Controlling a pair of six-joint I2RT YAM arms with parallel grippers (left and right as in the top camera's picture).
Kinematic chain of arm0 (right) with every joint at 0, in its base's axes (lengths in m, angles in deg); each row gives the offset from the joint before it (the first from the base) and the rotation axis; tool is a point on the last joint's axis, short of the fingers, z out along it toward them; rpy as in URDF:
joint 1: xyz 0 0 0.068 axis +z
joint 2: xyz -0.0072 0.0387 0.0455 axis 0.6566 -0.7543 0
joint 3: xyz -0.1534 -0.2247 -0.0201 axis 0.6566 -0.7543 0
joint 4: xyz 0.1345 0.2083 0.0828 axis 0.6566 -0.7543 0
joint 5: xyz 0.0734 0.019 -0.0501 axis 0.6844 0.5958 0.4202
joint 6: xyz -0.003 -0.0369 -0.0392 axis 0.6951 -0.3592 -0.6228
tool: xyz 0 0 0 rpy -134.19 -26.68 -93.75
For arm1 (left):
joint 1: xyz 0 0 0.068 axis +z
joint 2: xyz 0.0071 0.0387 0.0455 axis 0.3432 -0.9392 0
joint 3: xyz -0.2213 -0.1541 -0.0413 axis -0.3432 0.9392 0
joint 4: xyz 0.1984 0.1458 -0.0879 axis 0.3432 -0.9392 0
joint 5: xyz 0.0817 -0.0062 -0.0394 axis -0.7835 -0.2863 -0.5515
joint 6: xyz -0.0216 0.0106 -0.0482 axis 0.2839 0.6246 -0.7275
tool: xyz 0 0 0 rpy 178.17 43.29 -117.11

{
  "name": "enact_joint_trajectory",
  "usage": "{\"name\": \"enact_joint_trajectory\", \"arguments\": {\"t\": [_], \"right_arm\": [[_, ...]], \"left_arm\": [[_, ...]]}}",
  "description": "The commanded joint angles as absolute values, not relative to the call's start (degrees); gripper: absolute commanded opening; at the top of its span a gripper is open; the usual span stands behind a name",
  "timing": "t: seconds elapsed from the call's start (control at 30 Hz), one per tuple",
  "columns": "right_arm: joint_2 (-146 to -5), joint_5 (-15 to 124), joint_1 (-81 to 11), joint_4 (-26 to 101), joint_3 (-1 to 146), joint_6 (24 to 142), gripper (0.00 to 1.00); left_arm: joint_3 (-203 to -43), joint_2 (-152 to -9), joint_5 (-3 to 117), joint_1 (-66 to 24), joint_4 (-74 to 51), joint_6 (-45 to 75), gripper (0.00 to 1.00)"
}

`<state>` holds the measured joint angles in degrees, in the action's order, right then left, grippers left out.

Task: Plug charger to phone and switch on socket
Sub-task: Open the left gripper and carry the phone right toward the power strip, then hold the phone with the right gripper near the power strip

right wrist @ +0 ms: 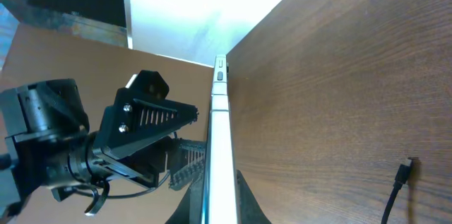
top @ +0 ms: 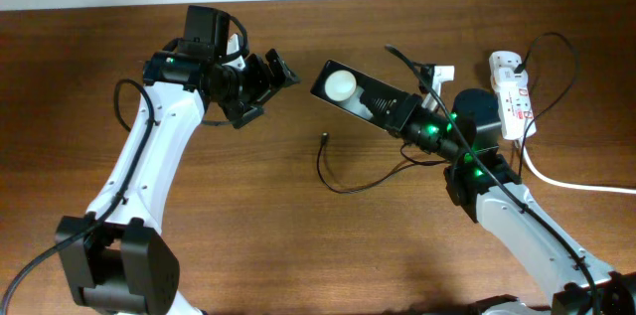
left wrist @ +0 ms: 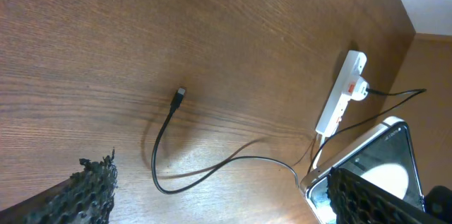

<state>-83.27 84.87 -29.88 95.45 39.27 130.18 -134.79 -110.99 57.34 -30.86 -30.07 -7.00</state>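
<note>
My right gripper (top: 402,114) is shut on the phone (top: 350,91), a black slab with a white round blob, and holds it above the table, tilted toward the left arm. In the right wrist view the phone (right wrist: 217,132) shows edge-on between the fingers (right wrist: 220,206). My left gripper (top: 264,89) is open and empty, just left of the phone's free end; the phone's corner (left wrist: 374,157) shows beside its right finger. The charger (top: 338,181) lies looped on the table, with its plug tip (left wrist: 181,95) free below the phone. The socket (top: 512,96) lies at the far right.
The socket's thick white cord (top: 571,184) runs off the right edge. A thin black cable arcs over the socket (left wrist: 342,93). The left arm (right wrist: 106,139) shows close beside the phone in the right wrist view. The wooden table (top: 248,216) ends at a white back wall.
</note>
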Motion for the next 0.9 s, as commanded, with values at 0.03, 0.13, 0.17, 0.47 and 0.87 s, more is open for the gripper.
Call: {"name": "enact_joint_trajectory", "arguments": {"t": [0.03, 0.13, 0.17, 0.47, 0.87], "right_arm": [[-81.43, 84.2, -31.21, 96.5, 40.34, 131.3, 0.04], [-81.43, 84.61, -31.7, 97.88, 40.34, 131.73, 0.04], [-81.43, 84.61, -31.7, 98.64, 40.34, 132.63, 0.04], [-80.1, 85.47, -31.96, 101.33, 40.34, 133.59, 0.04], [-72.32, 84.98, -35.91, 93.92, 40.34, 129.94, 0.04]], "left_arm": [[-135.36, -109.55, 56.93, -30.77, -29.96, -6.04, 0.99], [-135.36, -109.55, 56.93, -30.77, -29.96, -6.04, 0.99], [-135.36, -109.55, 56.93, -30.77, -29.96, -6.04, 0.99], [-135.36, -109.55, 56.93, -30.77, -29.96, -6.04, 0.99], [-135.36, -109.55, 56.93, -30.77, -29.96, -6.04, 0.99]]}}
